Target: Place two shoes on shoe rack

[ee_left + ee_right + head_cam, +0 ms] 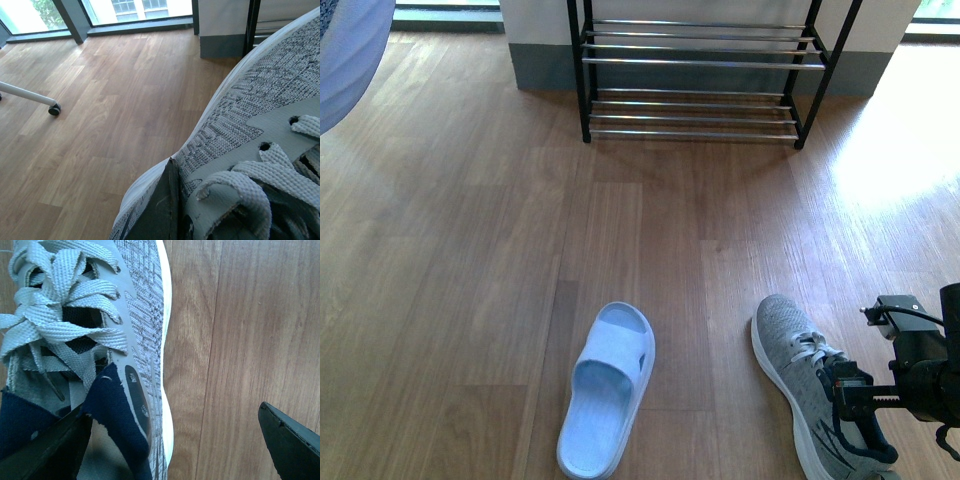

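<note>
Grey sneaker [795,365] at 5 o'clock, right gripper [865,420] spread wide astride its collar wall; left gripper [170,210] clamps second sneaker [250,95]

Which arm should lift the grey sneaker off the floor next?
Right. Its tool is open astride the side of the floor sneaker, one finger inside the navy collar, one outside over the wood. The left tool's finger presses a second sneaker held high, so it looks busy.
</note>
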### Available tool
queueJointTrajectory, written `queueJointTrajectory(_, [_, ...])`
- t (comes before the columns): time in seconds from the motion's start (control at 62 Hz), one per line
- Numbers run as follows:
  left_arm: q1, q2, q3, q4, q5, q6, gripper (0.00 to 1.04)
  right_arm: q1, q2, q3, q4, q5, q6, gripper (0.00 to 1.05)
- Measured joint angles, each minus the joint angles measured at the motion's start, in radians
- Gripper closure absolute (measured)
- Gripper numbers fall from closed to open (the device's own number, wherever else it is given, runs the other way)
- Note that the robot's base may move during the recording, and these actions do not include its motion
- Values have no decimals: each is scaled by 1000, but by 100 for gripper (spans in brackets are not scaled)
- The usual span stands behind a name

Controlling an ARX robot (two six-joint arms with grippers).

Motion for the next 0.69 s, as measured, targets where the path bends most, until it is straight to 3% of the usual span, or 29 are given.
queueJointTrajectory(0.548, [0, 0, 0, 0, 0, 0, 103, 24, 16, -1, 42, -13, 23, 99])
queueJointTrajectory(0.693, [0, 0, 0, 0, 0, 0, 103, 38, 16, -2, 43, -13, 57, 104])
